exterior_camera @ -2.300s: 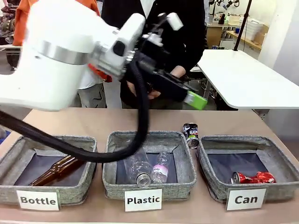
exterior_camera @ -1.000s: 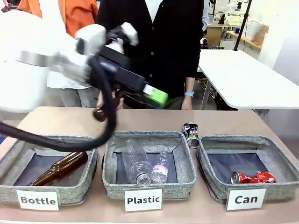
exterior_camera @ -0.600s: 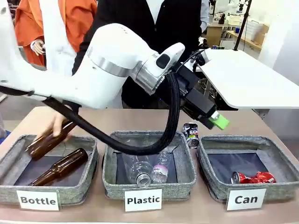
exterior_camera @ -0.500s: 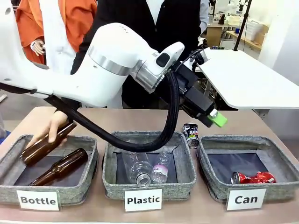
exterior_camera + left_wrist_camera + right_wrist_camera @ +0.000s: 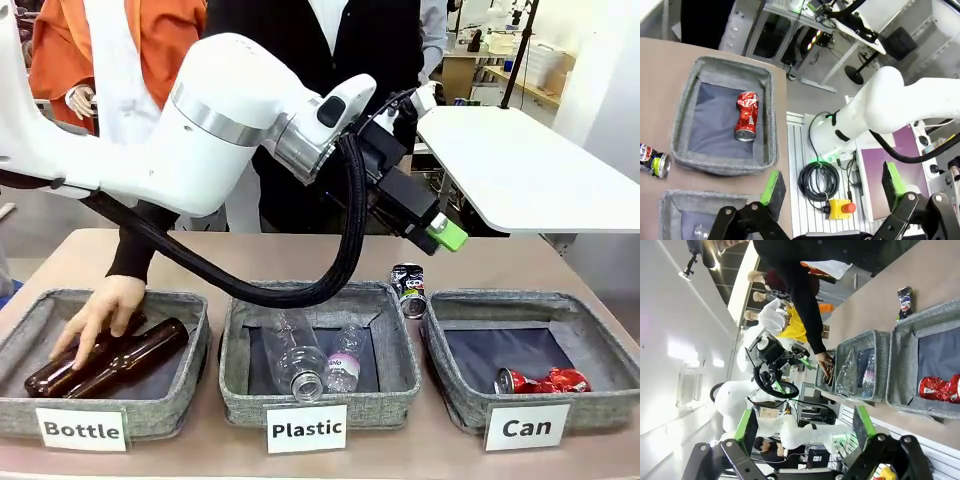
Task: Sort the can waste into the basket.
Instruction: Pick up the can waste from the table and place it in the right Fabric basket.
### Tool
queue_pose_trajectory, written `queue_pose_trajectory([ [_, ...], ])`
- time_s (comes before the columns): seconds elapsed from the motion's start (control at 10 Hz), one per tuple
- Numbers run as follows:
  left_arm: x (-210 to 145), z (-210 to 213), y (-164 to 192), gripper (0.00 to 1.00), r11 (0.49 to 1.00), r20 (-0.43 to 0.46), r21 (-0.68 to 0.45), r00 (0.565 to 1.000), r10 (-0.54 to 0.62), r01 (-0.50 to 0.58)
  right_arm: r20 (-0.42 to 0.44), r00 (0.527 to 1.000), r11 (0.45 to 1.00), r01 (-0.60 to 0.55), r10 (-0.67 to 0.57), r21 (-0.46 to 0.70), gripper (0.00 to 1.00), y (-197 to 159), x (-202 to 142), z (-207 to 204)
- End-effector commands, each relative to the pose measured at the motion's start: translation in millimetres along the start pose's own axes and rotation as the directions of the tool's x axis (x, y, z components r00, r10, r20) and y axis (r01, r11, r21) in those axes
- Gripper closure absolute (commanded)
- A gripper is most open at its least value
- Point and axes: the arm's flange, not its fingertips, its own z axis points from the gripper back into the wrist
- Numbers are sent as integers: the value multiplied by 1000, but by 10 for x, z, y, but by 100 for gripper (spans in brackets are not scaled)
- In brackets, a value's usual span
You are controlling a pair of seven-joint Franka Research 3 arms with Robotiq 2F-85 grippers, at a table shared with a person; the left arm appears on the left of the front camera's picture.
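A crushed red can (image 5: 543,381) lies in the grey basket labelled "Can" (image 5: 455,390) at the right. The black and silver can (image 5: 407,288) lies on the table between that basket and the "Plastic" basket. My left gripper (image 5: 442,232) hangs in the air high above the table, reaching across from the left. In the left wrist view the left gripper (image 5: 832,185) is open and holds nothing, with the red can (image 5: 746,122) and the black can (image 5: 655,160) below it. My right gripper (image 5: 805,426) is open and holds nothing, far from the red can (image 5: 940,388).
The "Plastic" basket (image 5: 398,385) in the middle holds two clear bottles. A person's hand (image 5: 100,315) rests on two brown bottles in the "Bottle" basket (image 5: 185,405) at the left. A white table (image 5: 530,170) stands behind at the right.
My left arm has shifted a little to the right, ending high above the table. The person's hand has lowered a second brown bottle into the "Bottle" basket.
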Motion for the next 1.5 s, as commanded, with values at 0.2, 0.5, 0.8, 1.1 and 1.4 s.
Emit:
queue_pose_trajectory([
  [0.2,-666,899,-129,0,995,123,17,987,99,-102,-125,991,999,-48,45,-22,0,167,-71,-373],
  [0.5,-1681,2068,-434,0,973,405,69,897,176,-222,-354,935,990,76,-30,118,0,365,-273,-1162],
  [0.8,-3014,3002,-520,0,916,698,30,664,267,-400,-501,831,919,361,-240,160,0,352,-469,-1852],
  [1.1,-3876,3273,-517,0,888,825,-137,445,348,-440,-530,832,942,293,-167,162,0,379,-34,-1773],
  [1.4,-3557,3311,-562,0,887,756,-41,565,329,-461,-530,832,942,293,-167,162,0,379,-34,-1773],
])
